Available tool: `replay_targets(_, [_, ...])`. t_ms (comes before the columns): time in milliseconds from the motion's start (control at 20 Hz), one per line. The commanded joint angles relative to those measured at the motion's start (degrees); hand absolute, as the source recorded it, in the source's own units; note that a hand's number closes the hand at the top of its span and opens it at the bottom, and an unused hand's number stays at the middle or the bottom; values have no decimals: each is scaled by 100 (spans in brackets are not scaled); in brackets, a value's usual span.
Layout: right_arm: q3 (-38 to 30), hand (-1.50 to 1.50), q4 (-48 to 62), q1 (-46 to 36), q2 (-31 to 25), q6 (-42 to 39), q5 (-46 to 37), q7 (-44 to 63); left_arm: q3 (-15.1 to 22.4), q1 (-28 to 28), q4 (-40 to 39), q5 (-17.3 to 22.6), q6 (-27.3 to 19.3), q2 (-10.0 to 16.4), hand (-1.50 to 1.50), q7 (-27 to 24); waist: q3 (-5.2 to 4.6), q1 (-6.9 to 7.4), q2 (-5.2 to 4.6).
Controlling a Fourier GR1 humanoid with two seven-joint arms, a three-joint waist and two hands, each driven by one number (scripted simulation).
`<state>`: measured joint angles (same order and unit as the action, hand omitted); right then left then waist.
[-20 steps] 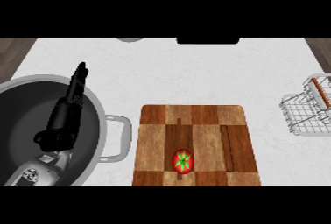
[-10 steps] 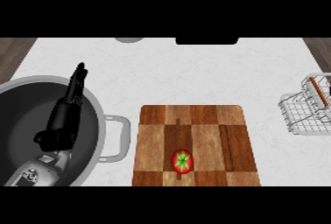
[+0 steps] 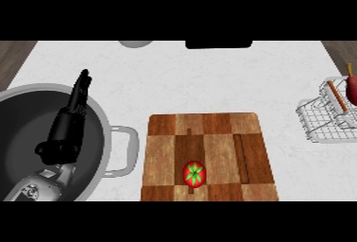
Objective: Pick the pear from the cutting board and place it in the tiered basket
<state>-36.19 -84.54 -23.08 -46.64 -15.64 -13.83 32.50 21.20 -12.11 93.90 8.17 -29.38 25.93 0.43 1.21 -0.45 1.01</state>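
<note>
Above the large pot (image 3: 21, 132) at the left, the left hand (image 3: 70, 118) is held with its fingers straight and pressed together, pointing away from the robot and holding nothing. A round red and green fruit (image 3: 194, 173) is seen low on the cutting board (image 3: 209, 127), while a dark red stemmed thing (image 3: 352, 90), cut off by the edge, is seen at the tiered basket (image 3: 320, 127); which is the pear cannot be told. If a pick is owed, the fruit is best closed on around its middle from above and lifted clear of the wire rim; the right hand is not shown.
</note>
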Motion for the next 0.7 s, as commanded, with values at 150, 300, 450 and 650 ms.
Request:
replay_targets(150, [-1666,-150,928,388,-506,-234,799,-125,54,396,-178,272,31,-274,0,92,-114,-173,-77])
replay_targets(300, [-2361,-150,1106,973,-395,-553,1201,-545,39,475,-146,244,-179,-416,0,47,-112,-299,-55])
replay_targets(450, [-2993,-150,1711,1549,-772,-1153,1421,-1314,-116,476,-83,346,-65,-221,0,135,-106,-289,-71])
replay_targets(650, [-3657,-150,2447,2293,-719,-1847,1717,-2174,53,584,-6,275,-187,-346,0,135,-95,-396,-66])
